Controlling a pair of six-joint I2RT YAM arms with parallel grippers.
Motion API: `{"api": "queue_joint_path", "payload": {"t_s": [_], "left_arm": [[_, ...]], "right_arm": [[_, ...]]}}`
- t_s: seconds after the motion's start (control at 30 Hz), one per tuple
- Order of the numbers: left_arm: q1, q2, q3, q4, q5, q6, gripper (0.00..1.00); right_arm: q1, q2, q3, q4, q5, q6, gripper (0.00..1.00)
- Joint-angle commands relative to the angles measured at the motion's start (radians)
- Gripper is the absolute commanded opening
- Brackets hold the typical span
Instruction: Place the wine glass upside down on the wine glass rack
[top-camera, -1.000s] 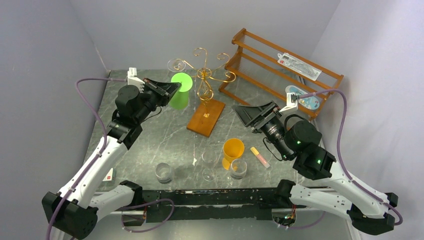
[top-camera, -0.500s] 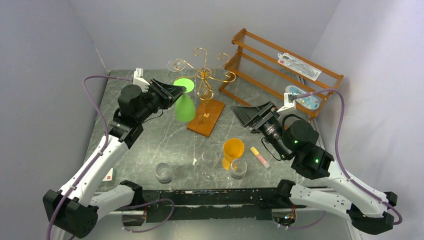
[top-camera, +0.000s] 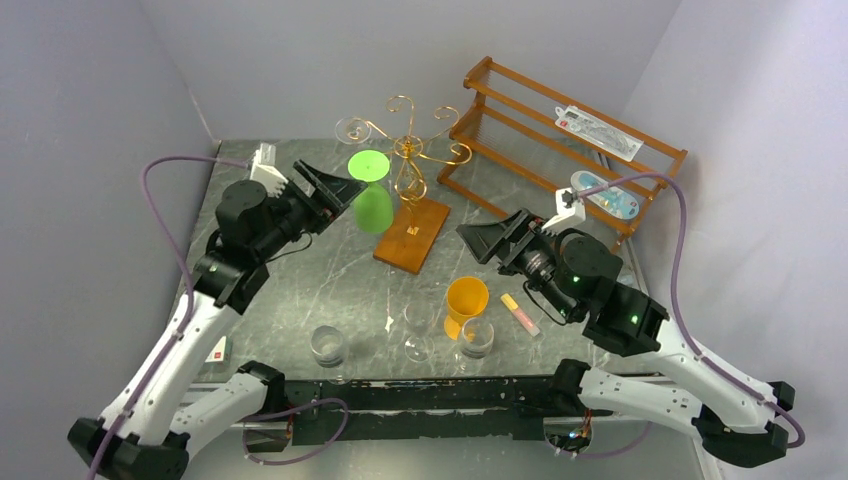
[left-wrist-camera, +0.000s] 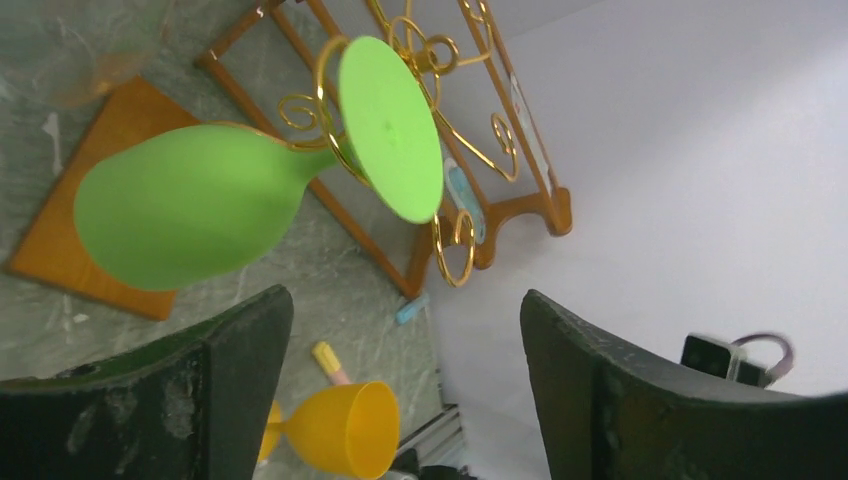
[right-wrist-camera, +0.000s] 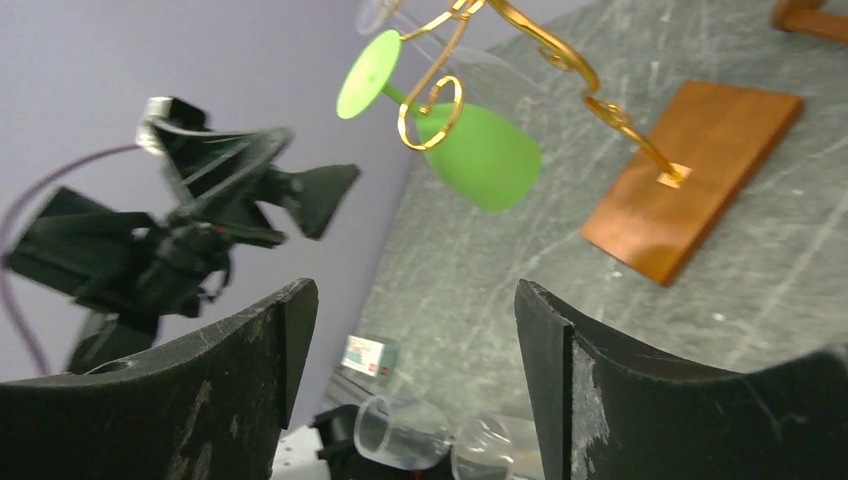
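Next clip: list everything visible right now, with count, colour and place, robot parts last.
wine glass rack: 1, gold wire on an orange-brown base, back centre
green wine glass: 1, green, hanging upside down from a rack arm
clear hanging glass: 1, clear, apparently on the rack's back-left arm
slatted shelf: 1, brown wood, back right
packets: 2, white and blue-white, on the shelf
goblet: 1, orange-yellow, front centre
clear wine glass: 1, clear, left of the goblet
tumblers: 2, clear, front edge
marker: 1, pink-yellow, right of the goblet
small card: 1, white-red, front left
table: 1, grey marbled
left gripper: 1, black, open, beside the green glass, apart from it
right gripper: 1, black, open, right of the rack
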Motion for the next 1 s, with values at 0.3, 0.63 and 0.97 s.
{"api": "queue_joint_path", "payload": {"t_s": [0.3,0.63,0.97], "left_arm": [[0.005,-0.221,0.057,-0.265,0.059,0.522,0.9],[0.005,-0.248,-0.028,-0.212,0.185,0.62,0.84],[0.005,-0.198,-0.031,-0.148,0.201,0.546,0.83]], "right_arm": [[-0.004,0.119,0.129,-0.523,0.007,-0.183,0.77],[-0.004,0.305,0.073,-0.697,0.142,-0.024,0.73],[-0.004,0.394,-0.016,-0.629,0.093,-0.017,0.4]]}}
